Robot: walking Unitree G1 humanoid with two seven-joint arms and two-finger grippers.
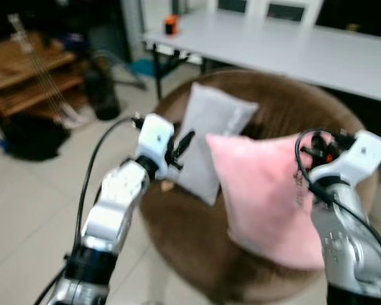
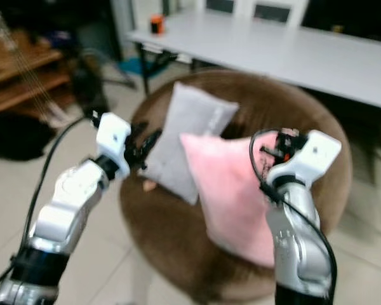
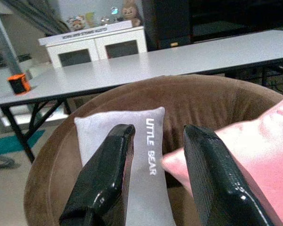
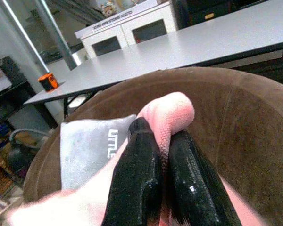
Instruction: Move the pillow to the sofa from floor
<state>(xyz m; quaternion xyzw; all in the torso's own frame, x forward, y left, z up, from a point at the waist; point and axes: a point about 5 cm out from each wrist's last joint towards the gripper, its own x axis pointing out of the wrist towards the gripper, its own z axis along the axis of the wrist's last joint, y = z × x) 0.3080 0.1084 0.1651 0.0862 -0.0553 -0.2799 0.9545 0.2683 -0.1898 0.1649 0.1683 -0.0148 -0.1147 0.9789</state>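
Two pillows in the brown sofa (image 1: 286, 121): right hand (image 4: 162, 141) clamps pink pillow (image 1: 260, 190), left hand (image 3: 155, 174) apart.

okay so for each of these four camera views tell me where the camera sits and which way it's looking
Left and right eye views: on the head, looking forward and down at the brown sofa; both silver arms show.
Left wrist view: along the open left gripper toward the grey pillow.
Right wrist view: along the right gripper, shut on the pink pillow.
All share the sofa, both pillows and the white table.
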